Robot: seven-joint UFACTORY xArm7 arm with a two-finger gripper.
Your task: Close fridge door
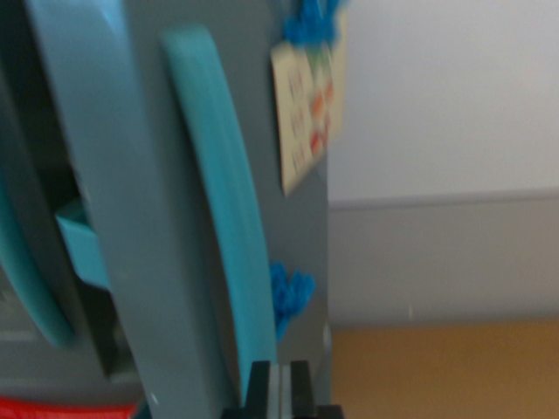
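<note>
While the wrist view is blurred, the fridge door [157, 218] fills its left and middle as a tall grey slab leaning slightly, its top tipped toward the wrist view's left. A long teal handle [223, 218] runs down the door's face, curving from near the top edge to the bottom of the picture. To the left of the door's near edge a dark gap shows, so the door stands ajar; inside that gap sits a teal shelf piece [83, 244], and further left another curved teal strip [31, 271] runs downward. Below these, at the bottom left corner, a red patch [61, 408] is visible; what it is cannot be told.

On the door's right part hangs a pale card [306, 109] with small red and green marks, with a blue blob [310, 22] at its top. A second blue blob [288, 292] sits lower on the door, just beside the handle.

At the bottom edge, right below the handle's lower end, the pincer [279, 393] shows only as two dark finger tips with a pale strip between them. They look close together, but whether they grip anything cannot be told.

Right of the door lie a pale wall [445, 96], a grey band [445, 262] beneath it and a tan floor [445, 371].
</note>
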